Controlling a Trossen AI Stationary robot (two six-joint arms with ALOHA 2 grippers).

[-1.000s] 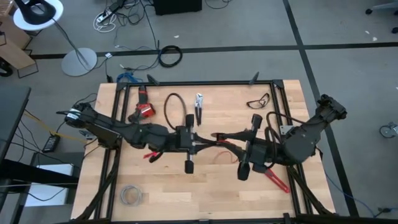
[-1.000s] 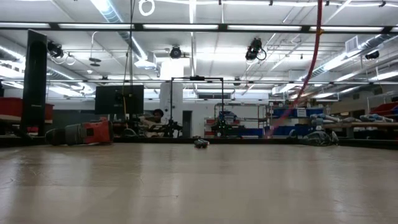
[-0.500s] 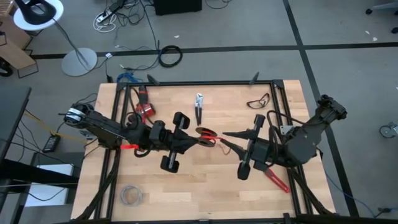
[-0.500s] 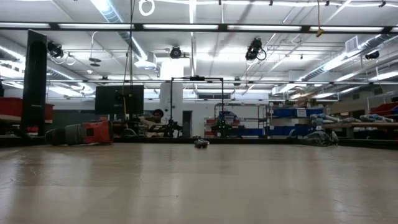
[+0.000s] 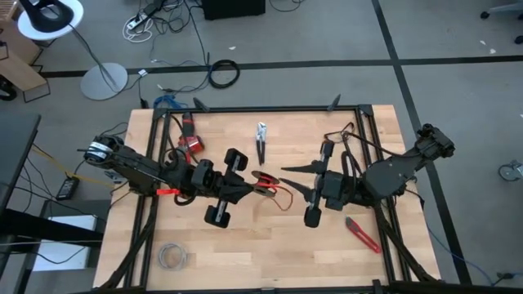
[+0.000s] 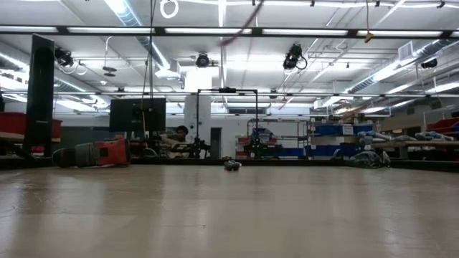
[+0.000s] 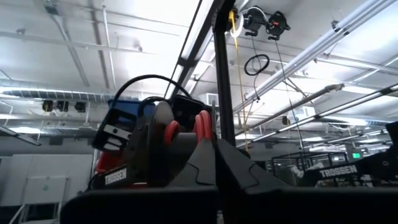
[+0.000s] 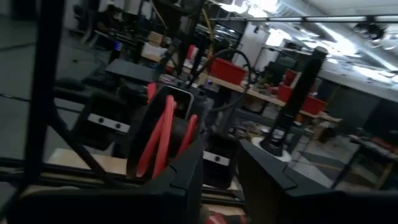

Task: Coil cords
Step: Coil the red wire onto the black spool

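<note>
Wooden desk [image 5: 270, 245] bounded by a black frame. Lying on it: pliers [image 5: 261, 140] near the far edge; safety glasses [image 5: 339, 132] toward the far right corner; a red-handled tool [image 5: 362, 234] at the right; a pale wire coil [image 5: 172, 256] at the near left corner.

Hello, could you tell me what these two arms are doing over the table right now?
The two arms are coiling a thin red cord in mid-air above the middle of the wooden table. The left gripper holds a spool by its rim, with loops of the red cord showing around it in the right wrist view. The right gripper points towards it from the other side, apart from it. Pliers and a red-handled cutter lie untouched on the table.
</note>
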